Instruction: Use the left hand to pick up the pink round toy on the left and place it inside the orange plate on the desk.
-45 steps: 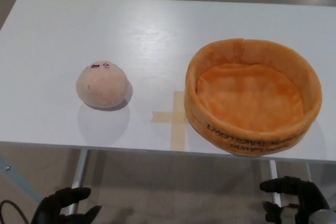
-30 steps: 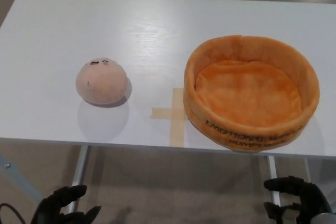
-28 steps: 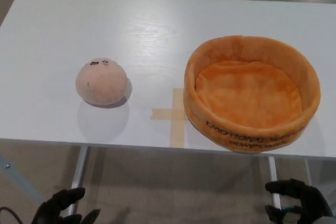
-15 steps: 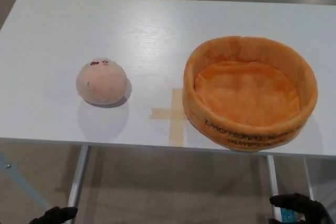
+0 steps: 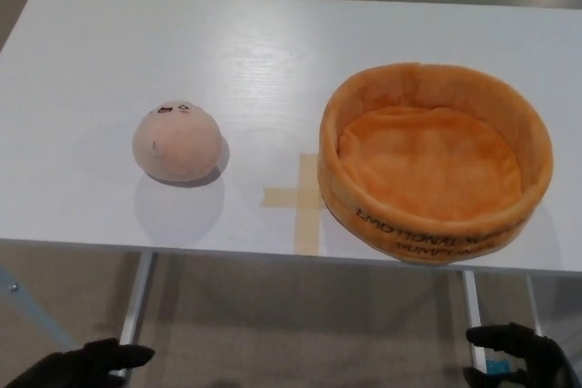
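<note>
The pink round toy [image 5: 177,142], a plush dome with a tiny face on top, sits on the left half of the white desk [image 5: 273,52]. To its right stands the orange plate [image 5: 435,163], a soft round bowl with a high rim and nothing inside. My left hand [image 5: 82,366] hangs below the desk's front edge at the bottom left, open and holding nothing, well short of the toy. My right hand [image 5: 516,356] is low at the bottom right, also open and holding nothing; the frame's edge cuts off both hands.
A cross of tan tape [image 5: 305,202] marks the desk between the toy and the plate. Metal desk legs [image 5: 135,306] run down in front of the floor, close above each hand.
Both hands dropped lower in the picture, then the left one came back up a little and shifted slightly right. The toy and the plate have stayed put; the view wobbled slightly.
</note>
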Available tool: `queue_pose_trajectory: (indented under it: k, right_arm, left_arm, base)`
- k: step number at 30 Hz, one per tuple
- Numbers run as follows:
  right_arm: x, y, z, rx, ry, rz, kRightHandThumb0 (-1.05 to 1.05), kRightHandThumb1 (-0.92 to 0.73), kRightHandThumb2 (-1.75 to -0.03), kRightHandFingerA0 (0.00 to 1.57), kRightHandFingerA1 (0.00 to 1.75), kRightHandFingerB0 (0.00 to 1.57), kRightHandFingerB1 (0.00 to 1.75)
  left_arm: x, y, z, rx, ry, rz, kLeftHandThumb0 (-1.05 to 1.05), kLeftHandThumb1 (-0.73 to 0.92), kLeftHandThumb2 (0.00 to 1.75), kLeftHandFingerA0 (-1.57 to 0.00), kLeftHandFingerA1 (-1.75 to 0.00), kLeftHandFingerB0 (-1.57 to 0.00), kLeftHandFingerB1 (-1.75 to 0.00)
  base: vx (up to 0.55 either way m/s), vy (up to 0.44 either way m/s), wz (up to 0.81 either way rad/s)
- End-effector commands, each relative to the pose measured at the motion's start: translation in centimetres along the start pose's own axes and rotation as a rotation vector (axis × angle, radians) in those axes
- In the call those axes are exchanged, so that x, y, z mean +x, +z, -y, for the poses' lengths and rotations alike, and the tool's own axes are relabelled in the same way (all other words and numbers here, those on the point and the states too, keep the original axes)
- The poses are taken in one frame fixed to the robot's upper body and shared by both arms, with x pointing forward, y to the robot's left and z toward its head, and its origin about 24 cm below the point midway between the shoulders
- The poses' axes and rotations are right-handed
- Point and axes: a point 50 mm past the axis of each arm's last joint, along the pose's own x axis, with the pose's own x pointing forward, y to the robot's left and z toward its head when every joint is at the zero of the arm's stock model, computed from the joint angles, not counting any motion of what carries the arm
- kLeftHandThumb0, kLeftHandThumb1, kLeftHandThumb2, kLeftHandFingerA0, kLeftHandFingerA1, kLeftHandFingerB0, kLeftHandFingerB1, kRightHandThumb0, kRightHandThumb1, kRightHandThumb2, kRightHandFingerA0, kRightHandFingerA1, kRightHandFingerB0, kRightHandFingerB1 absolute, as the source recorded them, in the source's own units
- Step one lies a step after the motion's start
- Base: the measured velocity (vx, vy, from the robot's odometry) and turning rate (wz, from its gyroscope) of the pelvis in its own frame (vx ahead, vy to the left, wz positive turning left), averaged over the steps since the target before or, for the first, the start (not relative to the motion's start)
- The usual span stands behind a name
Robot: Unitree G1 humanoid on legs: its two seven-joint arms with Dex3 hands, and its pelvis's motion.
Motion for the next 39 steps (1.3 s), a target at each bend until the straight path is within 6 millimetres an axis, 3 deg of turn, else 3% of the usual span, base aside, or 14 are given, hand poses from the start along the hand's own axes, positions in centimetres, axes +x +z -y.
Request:
queue_pose_trajectory:
  k: [1,14,22,23,24,29,31,36,37,38,39]
  right_arm:
    - [0.1,0.0,0.2,-0.009,-0.007,-0.004,-0.24,-0.56,-0.56,0.51,0.84,0.47,0.74]
    - [0.2,0.4,0.1,-0.012,-0.008,-0.003,-0.21,-0.57,-0.56,0.55,0.86,0.48,0.73]
    - [0.2,0.5,0.0,-0.012,-0.005,0.004,-0.21,-0.57,-0.56,0.55,0.86,0.48,0.74]
    - [0.2,0.5,-0.1,-0.011,-0.007,0.005,-0.19,-0.57,-0.56,0.54,0.87,0.48,0.73]
    - [0.2,0.5,-0.1,-0.009,-0.008,0.009,-0.18,-0.57,-0.55,0.56,0.89,0.48,0.75]
    - [0.2,0.3,0.0,-0.009,-0.005,-0.001,-0.22,-0.56,-0.56,0.55,0.86,0.49,0.74]
    - [0.2,0.4,0.0,-0.012,-0.007,0.001,-0.21,-0.57,-0.56,0.55,0.86,0.49,0.74]
    - [0.2,0.4,0.1,-0.012,-0.007,-0.003,-0.21,-0.57,-0.56,0.55,0.86,0.48,0.73]
    - [0.2,0.4,0.1,-0.021,-0.006,0.003,-0.2,-0.57,-0.56,0.55,0.86,0.48,0.73]
    - [0.1,0.3,0.1,-0.019,-0.004,0.005,-0.21,-0.57,-0.55,0.55,0.87,0.48,0.74]
    - [0.1,0.3,0.1,-0.017,-0.002,0.006,-0.21,-0.57,-0.55,0.55,0.87,0.48,0.74]
  left_arm:
    - [-3.0,5.7,0.9,0.18,-0.371,0.215,-0.57,0.59,0.58,-0.28,-0.32,-0.35,-0.32]
    - [-6.3,12.9,-0.5,0.216,-0.466,0.562,-0.59,0.6,0.58,-0.28,-0.35,-0.24,-0.29]
    - [-6.6,16.3,-1.6,0.137,-0.348,0.74,-0.52,0.54,0.57,-0.28,-0.35,-0.24,-0.29]
    - [-6.5,17.1,-2.0,0.093,-0.257,0.791,-0.52,0.54,0.57,-0.29,-0.36,-0.23,-0.29]
    - [-6.2,17.7,-2.4,0.044,-0.195,0.838,-0.28,0.38,0.92,-0.09,-0.51,-0.07,-0.5]
    - [-5.1,19.5,-4.3,-0.004,-0.008,0.926,-0.29,0.38,0.91,-0.01,-0.49,0.0,-0.47]
    - [-4.1,20.3,-5.5,0.074,0.142,0.905,-0.24,0.37,0.88,-0.01,-0.5,0.0,-0.47]
    - [-2.0,20.8,-6.9,0.16,0.265,0.866,-0.19,0.38,0.87,-0.02,-0.5,0.0,-0.48]
    - [-1.0,20.9,-7.5,0.202,0.287,0.845,-0.23,0.45,0.58,-0.1,-0.26,-0.09,-0.24]
    - [-0.1,21.0,-8.1,0.234,0.287,0.804,-0.14,0.41,0.67,0.0,-0.1,-0.04,-0.29]
    - [0.6,21.1,-8.5,0.256,0.286,0.775,-0.14,0.41,0.67,0.0,-0.1,-0.04,-0.29]
  base:
    - [0.0,0.0,0.0]
    - [0.0,0.0,0.0]
    - [0.0,0.0,0.0]
    - [0.0,0.0,0.0]
    - [0.0,0.0,0.0]
    - [0.0,0.0,0.0]
    - [0.0,0.0,0.0]
    - [0.0,0.0,0.0]
    - [0.0,0.0,0.0]
    - [0.0,0.0,0.0]
    - [0.0,0.0,0.0]
